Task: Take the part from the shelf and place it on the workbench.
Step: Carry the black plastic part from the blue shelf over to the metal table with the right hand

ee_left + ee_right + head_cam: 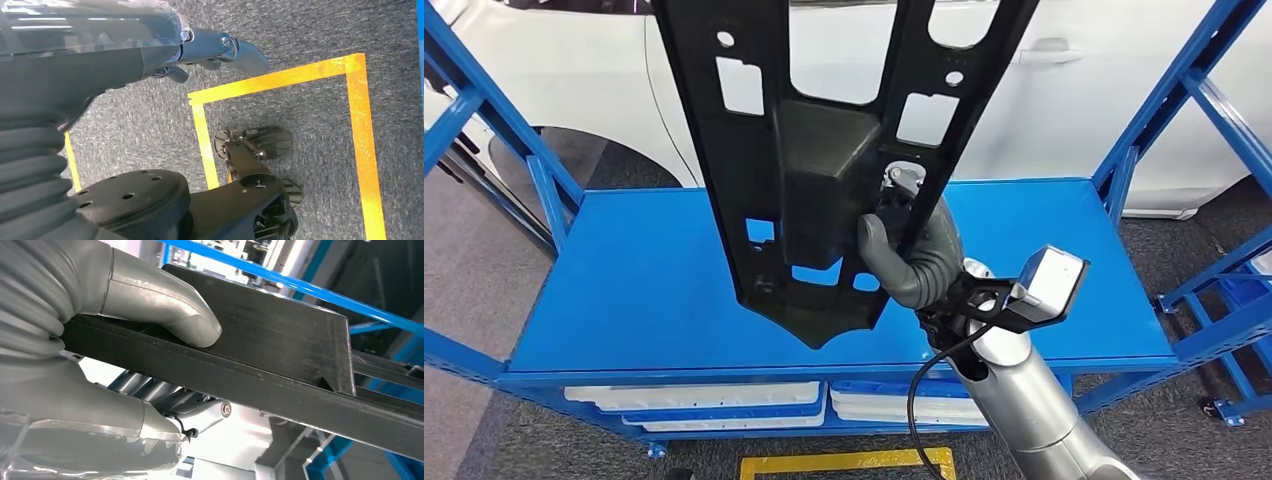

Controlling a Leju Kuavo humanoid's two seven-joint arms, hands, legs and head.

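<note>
From the head view, the right robot hand [911, 258] held the black part [824, 160] upright above the blue counter [624, 290], its lower tip hanging just over the counter's front half. The right wrist view added the grip: the thumb [165, 305] pressed on one face, fingers [155, 390] behind. The left wrist view showed the left robot hand [210, 52] empty over grey carpet [310, 30], near yellow floor tape [360, 130], fingers loosely extended.

A big black plastic part [824, 160] held up in the air

It is long and flat with many holes and a boxy bump in the middle. It stands almost upright over the blue workbench [654, 290], not touching it, its pointed end lowest.
</note>
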